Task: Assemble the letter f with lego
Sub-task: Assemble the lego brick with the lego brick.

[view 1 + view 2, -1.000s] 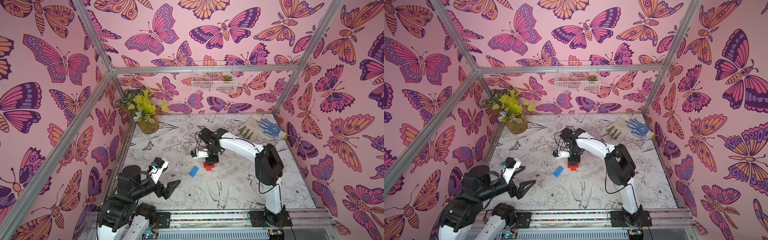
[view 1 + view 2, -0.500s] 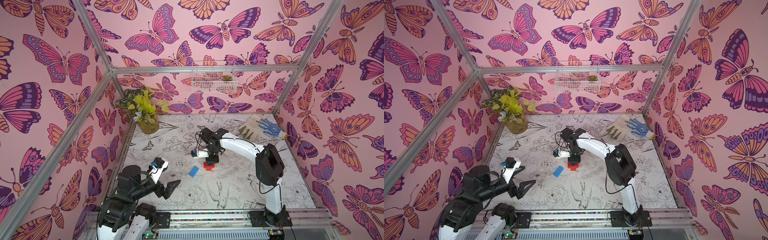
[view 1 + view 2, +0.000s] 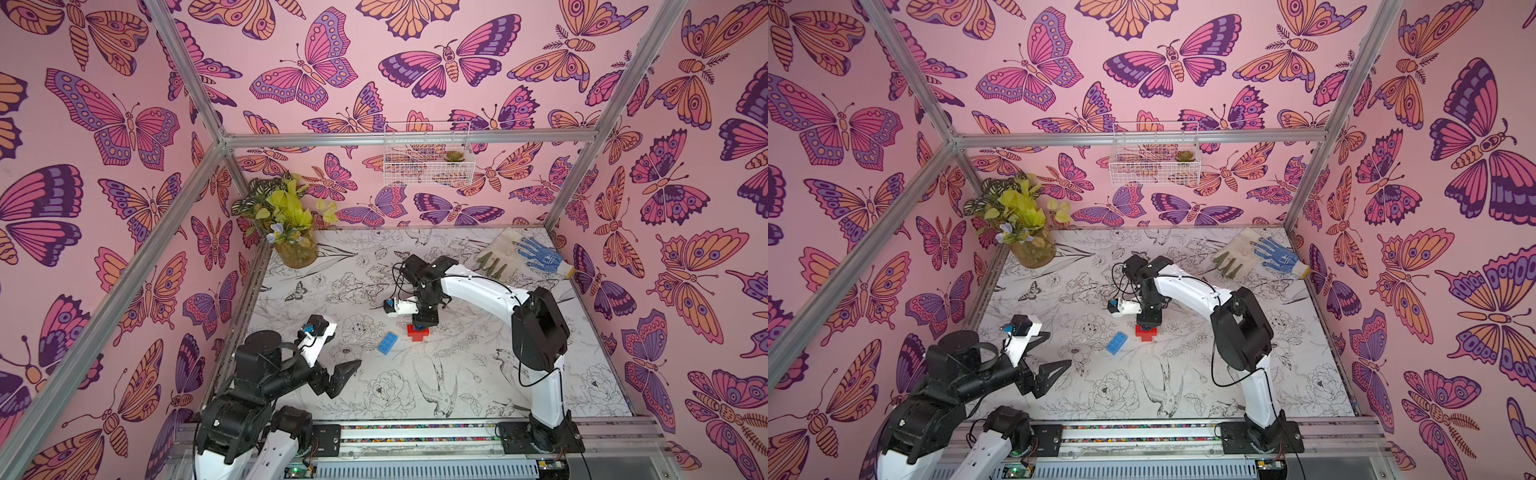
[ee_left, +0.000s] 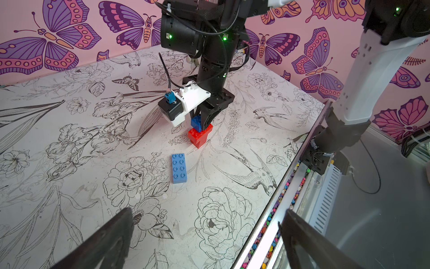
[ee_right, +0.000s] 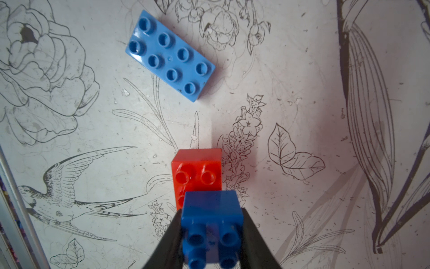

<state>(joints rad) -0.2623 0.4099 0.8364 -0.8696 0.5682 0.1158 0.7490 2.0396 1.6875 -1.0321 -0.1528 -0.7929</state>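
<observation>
Two joined red lego bricks (image 3: 417, 332) (image 3: 1146, 332) (image 4: 199, 137) (image 5: 197, 173) stand mid-table. On their rear half sits a short dark blue brick (image 4: 196, 122) (image 5: 210, 210), with red studs showing to the left of it. My right gripper (image 3: 424, 322) (image 3: 1148, 320) (image 4: 202, 121) (image 5: 211, 233) points straight down and is shut on that blue brick. A longer light blue brick (image 3: 387, 343) (image 3: 1116, 343) (image 4: 179, 168) (image 5: 169, 56) lies flat, studs up, just left of the stack. My left gripper (image 3: 338, 355) (image 3: 1050, 353) (image 4: 207, 233) hovers open and empty near the front left.
A vase of plants (image 3: 291, 241) stands in the back left corner. Work gloves (image 3: 523, 255) lie at the back right. A wire basket (image 3: 428, 153) hangs on the back wall. A rail with coloured beads (image 3: 415, 428) runs along the table's front edge.
</observation>
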